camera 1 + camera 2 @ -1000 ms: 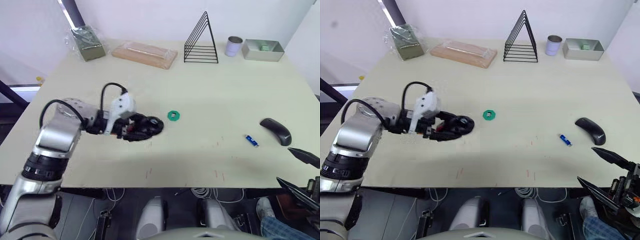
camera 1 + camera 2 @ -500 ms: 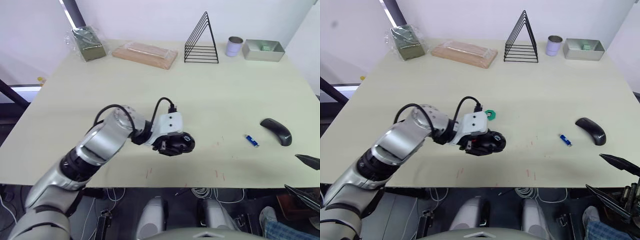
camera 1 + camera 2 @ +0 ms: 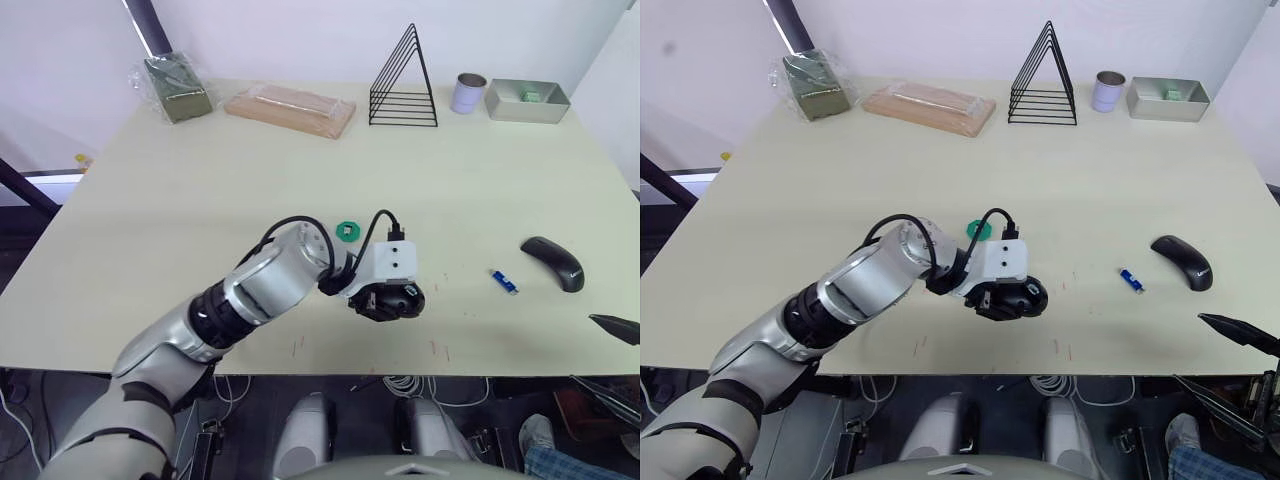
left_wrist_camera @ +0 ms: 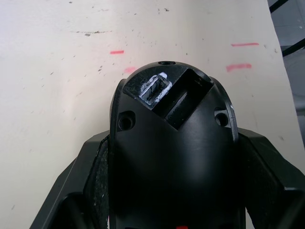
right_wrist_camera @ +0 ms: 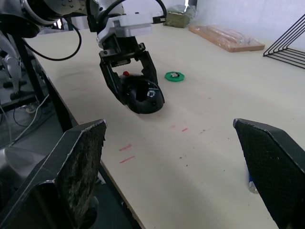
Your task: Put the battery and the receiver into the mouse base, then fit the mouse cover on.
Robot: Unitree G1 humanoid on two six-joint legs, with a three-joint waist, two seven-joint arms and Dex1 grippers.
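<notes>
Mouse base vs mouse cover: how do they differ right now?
The mouse base is held between the left gripper's fingers near the table's middle; the mouse cover lies free near the table's right edge. The base shows open compartments and screw holes; the cover is a smooth curved shell. Both are black and of similar length.

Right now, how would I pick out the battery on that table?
Go to the table's right side, where the mouse cover, a glossy black curved shell, lies. Just to its left lies the battery: a tiny slim blue cylinder, the only blue thing there.
</notes>
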